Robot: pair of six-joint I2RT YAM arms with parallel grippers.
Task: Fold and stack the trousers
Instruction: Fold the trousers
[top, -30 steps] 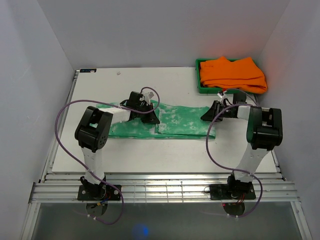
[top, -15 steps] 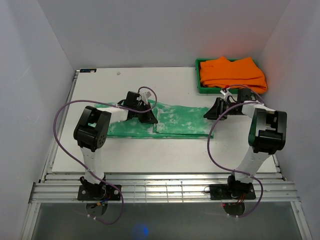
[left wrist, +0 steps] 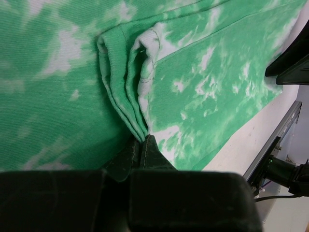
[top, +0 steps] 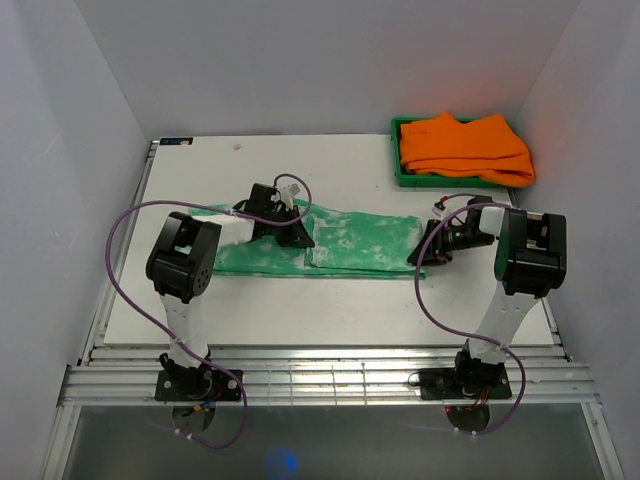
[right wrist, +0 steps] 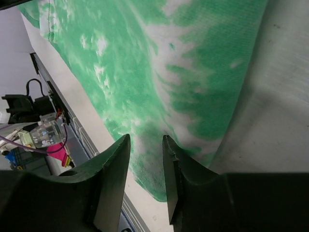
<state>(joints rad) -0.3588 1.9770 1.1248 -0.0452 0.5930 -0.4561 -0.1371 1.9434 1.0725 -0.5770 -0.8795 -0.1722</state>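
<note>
**Grip both layers before lifting**

The trousers (top: 360, 245) lie lengthwise across the middle of the desk (top: 330, 160). The left tool (left wrist: 143, 145) pinches a bunched fold. The right tool (right wrist: 145, 150) hangs spread over their right end and, I'd say, should close on both layers.

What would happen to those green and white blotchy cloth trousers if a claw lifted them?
Probably floppy: the green tie-dye cloth trousers bunch into soft pleats where the left claw pinches them. Lifted, they would likely sag rather than keep shape. Lying thin and flat, they seem light.
</note>
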